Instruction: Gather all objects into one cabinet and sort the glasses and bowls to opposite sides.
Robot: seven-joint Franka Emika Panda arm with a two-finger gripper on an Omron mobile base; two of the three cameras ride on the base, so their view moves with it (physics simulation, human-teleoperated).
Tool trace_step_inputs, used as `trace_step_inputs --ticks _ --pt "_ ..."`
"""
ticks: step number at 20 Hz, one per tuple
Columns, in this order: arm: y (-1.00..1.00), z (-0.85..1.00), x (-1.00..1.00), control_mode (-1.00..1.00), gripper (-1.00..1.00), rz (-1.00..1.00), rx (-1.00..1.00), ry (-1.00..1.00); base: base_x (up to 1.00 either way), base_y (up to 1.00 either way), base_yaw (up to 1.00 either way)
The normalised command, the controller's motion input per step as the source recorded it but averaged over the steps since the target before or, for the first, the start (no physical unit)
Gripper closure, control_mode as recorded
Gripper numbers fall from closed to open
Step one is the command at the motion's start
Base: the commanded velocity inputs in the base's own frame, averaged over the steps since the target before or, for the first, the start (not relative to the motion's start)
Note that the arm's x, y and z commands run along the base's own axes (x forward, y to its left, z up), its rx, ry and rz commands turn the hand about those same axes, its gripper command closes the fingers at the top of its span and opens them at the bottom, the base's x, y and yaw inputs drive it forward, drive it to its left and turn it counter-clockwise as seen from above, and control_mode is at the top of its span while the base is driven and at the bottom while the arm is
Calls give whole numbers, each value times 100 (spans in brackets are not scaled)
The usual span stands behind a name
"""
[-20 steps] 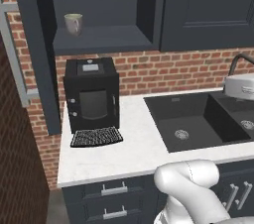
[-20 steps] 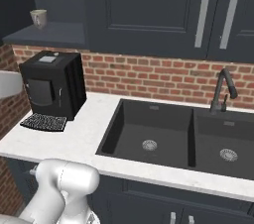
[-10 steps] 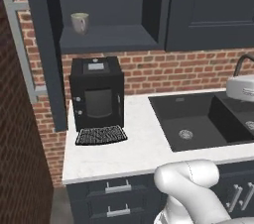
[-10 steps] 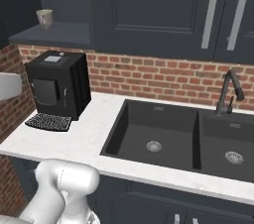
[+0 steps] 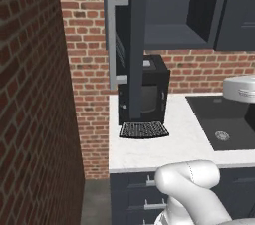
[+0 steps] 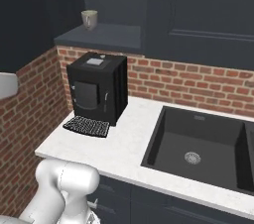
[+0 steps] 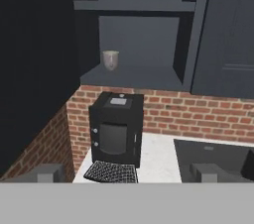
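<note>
One pale beige mug (image 7: 110, 59) stands upright at the left of the open dark wall cabinet's shelf (image 7: 144, 77). In the right base view the mug (image 6: 89, 19) rests on that same shelf (image 6: 106, 35). The cabinet's open door (image 5: 132, 45), with its long grey bar handle (image 5: 112, 40), hides the mug in the left base view. My gripper (image 7: 127, 173) is open with nothing between its fingers, well back from the cabinet and above the shelf's height. The wooden bowl and the blue bowl are out of view.
A black coffee machine (image 6: 96, 86) with a mesh drip tray (image 6: 87, 126) sits on the white counter (image 6: 119, 143) under the cabinet. To its right lies a dark sink (image 6: 203, 148). A brick side wall (image 5: 35, 94) stands close on the left.
The whole scene has shifted right in both base views: the base has driven left. The open door now covers the mug in the left base view.
</note>
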Motion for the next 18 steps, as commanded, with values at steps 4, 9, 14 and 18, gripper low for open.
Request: trace_step_inputs --ticks 4,9,14,18 --pt "0 0 0 100 -100 0 0 0 100 -8 1" --pt "0 0 0 100 -100 0 0 0 92 -12 3" --pt "0 0 0 100 -100 0 0 0 100 0 11" --pt "0 0 0 100 -100 0 0 0 93 -23 20"
